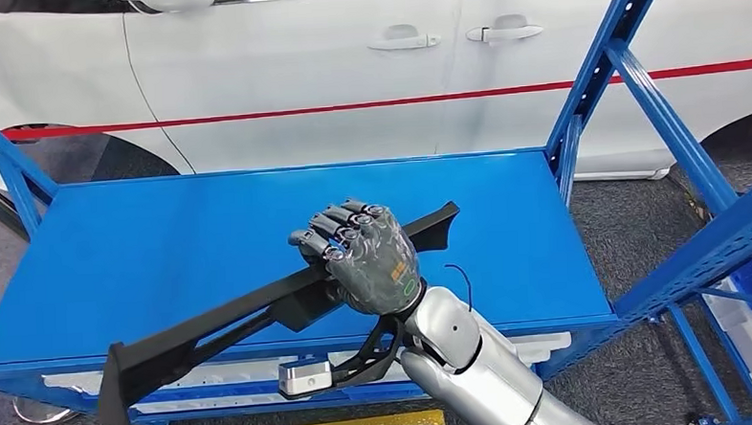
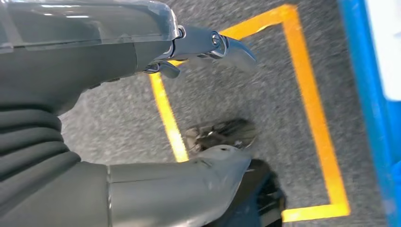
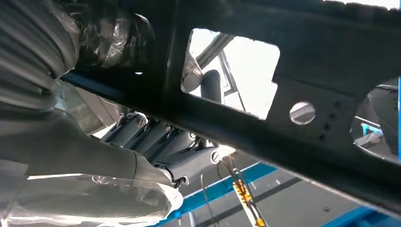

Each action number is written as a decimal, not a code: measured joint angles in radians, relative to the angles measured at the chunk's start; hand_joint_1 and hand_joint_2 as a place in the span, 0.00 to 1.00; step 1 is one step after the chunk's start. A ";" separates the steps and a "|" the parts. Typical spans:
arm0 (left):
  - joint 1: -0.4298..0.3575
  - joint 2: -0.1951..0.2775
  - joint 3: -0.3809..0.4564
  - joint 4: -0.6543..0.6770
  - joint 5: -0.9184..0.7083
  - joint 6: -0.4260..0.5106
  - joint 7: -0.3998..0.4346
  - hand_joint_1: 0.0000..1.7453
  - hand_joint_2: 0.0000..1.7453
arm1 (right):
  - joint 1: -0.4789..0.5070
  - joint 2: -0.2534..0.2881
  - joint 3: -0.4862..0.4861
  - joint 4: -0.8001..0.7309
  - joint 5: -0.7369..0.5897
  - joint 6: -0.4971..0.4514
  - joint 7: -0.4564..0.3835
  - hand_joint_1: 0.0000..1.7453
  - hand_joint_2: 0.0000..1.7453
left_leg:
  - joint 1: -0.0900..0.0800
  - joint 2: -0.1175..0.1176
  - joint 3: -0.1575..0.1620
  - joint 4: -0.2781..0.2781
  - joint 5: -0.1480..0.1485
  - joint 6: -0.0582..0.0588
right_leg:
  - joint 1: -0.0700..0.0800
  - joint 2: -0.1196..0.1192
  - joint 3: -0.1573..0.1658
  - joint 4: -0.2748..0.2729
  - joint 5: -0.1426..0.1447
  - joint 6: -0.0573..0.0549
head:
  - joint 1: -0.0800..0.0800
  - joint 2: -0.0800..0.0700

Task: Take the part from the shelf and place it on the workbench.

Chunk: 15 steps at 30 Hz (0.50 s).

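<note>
black and long, the part (image 1: 214, 325) lies slantwise over the blue bench (image 1: 163, 241), its near end jutting past the front edge and its far end above the bench top. the right hand (image 1: 364, 256) grips it around the middle, fingers (image 3: 156, 142) wrapped over its bar. the left hand (image 2: 142, 61) hangs above grey floor (image 2: 265, 94) marked with yellow tape (image 2: 312, 109), holding nothing, fingers apart.

Silver arm (image 1: 474, 361), grey robot hand (image 1: 364, 256) w/ blk cable.
</note>
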 joint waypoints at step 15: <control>0.015 -0.004 0.000 0.000 -0.021 0.007 0.048 0.00 1.00 | 0.010 0.012 0.021 0.005 -0.007 -0.002 -0.042 1.00 1.00 | -0.003 0.001 0.009 -0.005 -0.003 0.003 | 0.002 -0.002 0.009 -0.011 0.005 -0.002 | 0.000 0.000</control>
